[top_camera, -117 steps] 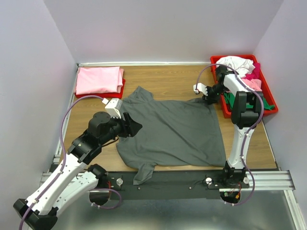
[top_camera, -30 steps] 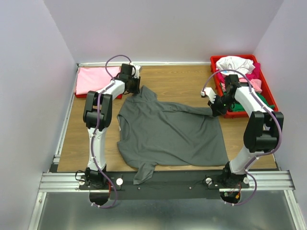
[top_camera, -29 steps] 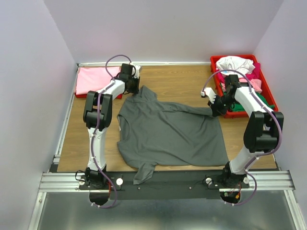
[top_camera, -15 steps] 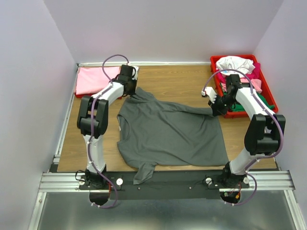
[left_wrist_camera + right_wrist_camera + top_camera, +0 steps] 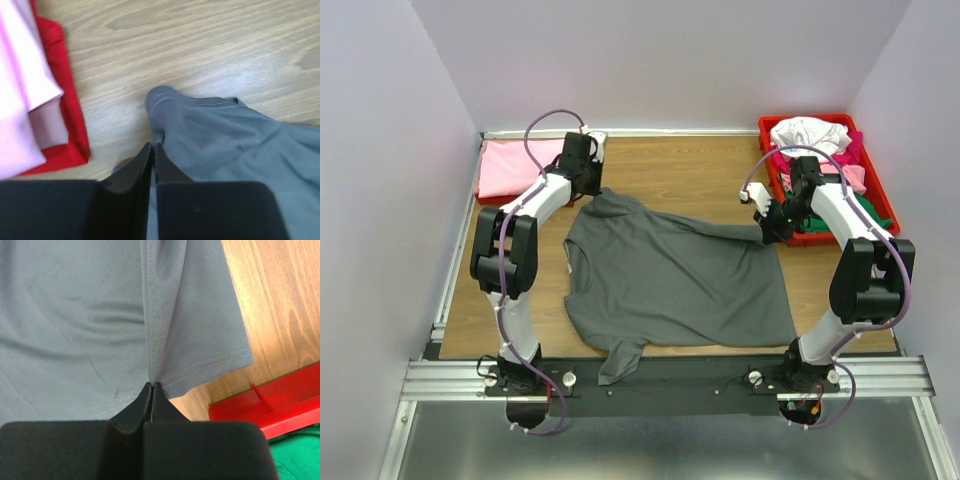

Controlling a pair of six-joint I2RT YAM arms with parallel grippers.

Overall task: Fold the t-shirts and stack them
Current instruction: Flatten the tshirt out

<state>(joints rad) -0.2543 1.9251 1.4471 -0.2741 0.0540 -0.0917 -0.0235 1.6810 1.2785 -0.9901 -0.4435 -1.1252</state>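
A large dark grey t-shirt (image 5: 670, 275) lies spread on the wooden table. My left gripper (image 5: 592, 189) is shut on its far left corner; in the left wrist view the jaws (image 5: 154, 146) pinch a fold of grey cloth (image 5: 210, 135). My right gripper (image 5: 764, 232) is shut on the shirt's far right corner; in the right wrist view the jaws (image 5: 152, 385) pinch the hemmed edge (image 5: 190, 340). A folded pink shirt (image 5: 525, 167) lies on a red tray at the far left. White, magenta and green shirts (image 5: 815, 135) are piled in the red tray at the far right.
The red tray (image 5: 880, 215) at the far right sits close beside my right gripper and shows in the right wrist view (image 5: 280, 400). The left red tray's edge (image 5: 70, 115) lies just left of my left gripper. Bare wood (image 5: 680, 170) lies beyond the shirt.
My left gripper has drawn the shirt's far left corner a little left and back, and the left arm's elbow has swung outward to the left. The right gripper has moved and risen.
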